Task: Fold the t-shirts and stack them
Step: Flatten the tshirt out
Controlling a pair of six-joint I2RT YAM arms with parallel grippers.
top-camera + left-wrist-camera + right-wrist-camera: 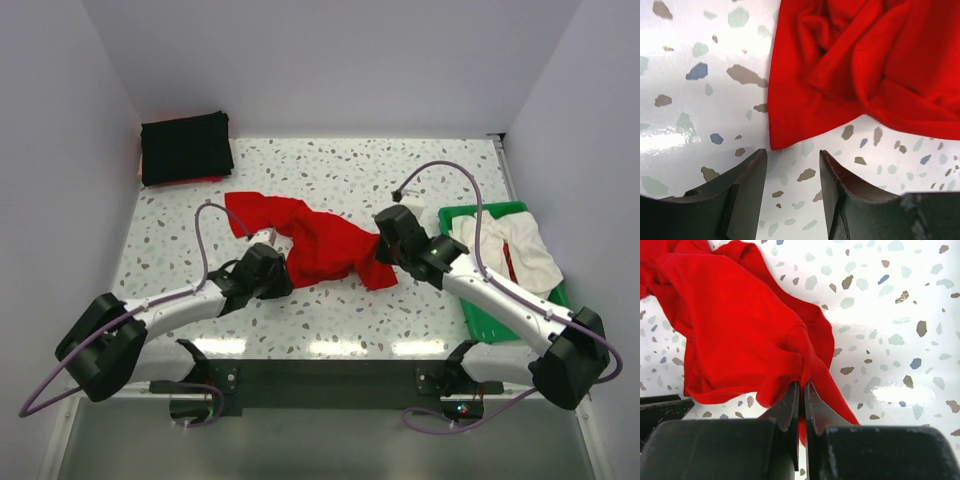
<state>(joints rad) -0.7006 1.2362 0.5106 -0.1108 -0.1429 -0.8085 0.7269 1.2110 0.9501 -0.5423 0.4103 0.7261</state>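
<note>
A crumpled red t-shirt (pixel 320 240) lies across the middle of the speckled table. My right gripper (pixel 385 248) is shut on its right end, the cloth pinched between the fingers in the right wrist view (pixel 802 390). My left gripper (pixel 278 270) is open and empty just short of the shirt's near left corner (pixel 782 135); the gap between its fingers shows only table (pixel 793 165). A folded black t-shirt (pixel 186 147) sits at the back left corner. A whitish t-shirt (pixel 515 250) lies bunched in the green tray.
The green plastic tray (pixel 490 322) stands at the right edge of the table, under my right arm. Grey walls close in the table on three sides. Something red peeks out under the black shirt's front edge (pixel 190 182).
</note>
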